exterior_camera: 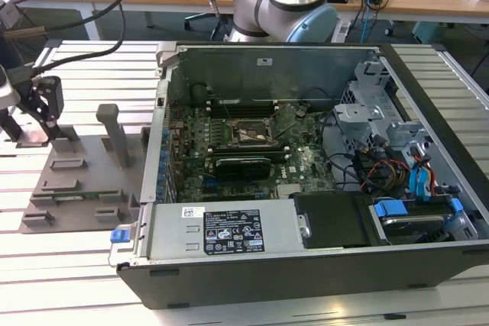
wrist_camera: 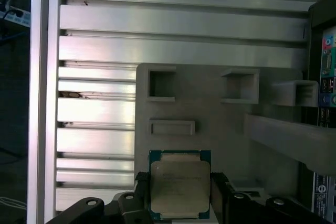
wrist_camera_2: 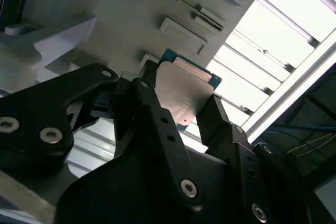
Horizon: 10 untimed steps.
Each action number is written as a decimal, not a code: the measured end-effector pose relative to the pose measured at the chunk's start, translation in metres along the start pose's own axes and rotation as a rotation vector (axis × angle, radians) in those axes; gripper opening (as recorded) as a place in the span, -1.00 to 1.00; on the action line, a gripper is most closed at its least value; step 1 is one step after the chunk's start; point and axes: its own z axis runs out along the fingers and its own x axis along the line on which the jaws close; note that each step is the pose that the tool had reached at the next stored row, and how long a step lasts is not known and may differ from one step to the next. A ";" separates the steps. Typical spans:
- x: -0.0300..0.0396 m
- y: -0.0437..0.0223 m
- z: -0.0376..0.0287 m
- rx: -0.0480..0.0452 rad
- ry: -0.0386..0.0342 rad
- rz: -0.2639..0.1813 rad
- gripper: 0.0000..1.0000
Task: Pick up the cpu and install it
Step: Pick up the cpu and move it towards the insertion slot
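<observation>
The cpu [wrist_camera: 180, 187], a flat square chip with a silvery-grey top plate, sits between the black fingers [wrist_camera: 140, 195] of my gripper [wrist_camera: 180, 196], which is shut on its two opposite edges. In the second wrist view the cpu [wrist_camera_2: 184, 90] hangs a little above the grey plastic tray [wrist_camera_2: 131, 9], held by the gripper [wrist_camera_2: 184, 106]. In the exterior view the gripper [exterior_camera: 40, 112] is at the far left, over the far left corner of the tray [exterior_camera: 84, 181]. The open socket [exterior_camera: 248, 133] on the motherboard lies inside the computer case, well to the exterior view's right.
The open computer case [exterior_camera: 306, 257] has tall walls. A long black expansion card [exterior_camera: 243, 164] lies just in front of the socket. Upright posts [exterior_camera: 114, 131] stand on the tray. Drive cages and cables [exterior_camera: 397, 166] crowd the case's right side. Everything rests on a slatted aluminium table [exterior_camera: 76, 59].
</observation>
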 end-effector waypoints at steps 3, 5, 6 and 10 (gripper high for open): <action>-0.0001 -0.0002 -0.0045 0.0000 0.0000 0.000 0.10; -0.0003 -0.0003 -0.0103 0.0000 -0.0001 0.000 0.10; -0.0004 -0.0004 -0.0129 0.0000 0.0001 0.000 0.10; -0.0006 -0.0008 -0.0235 0.0000 0.0000 0.000 0.10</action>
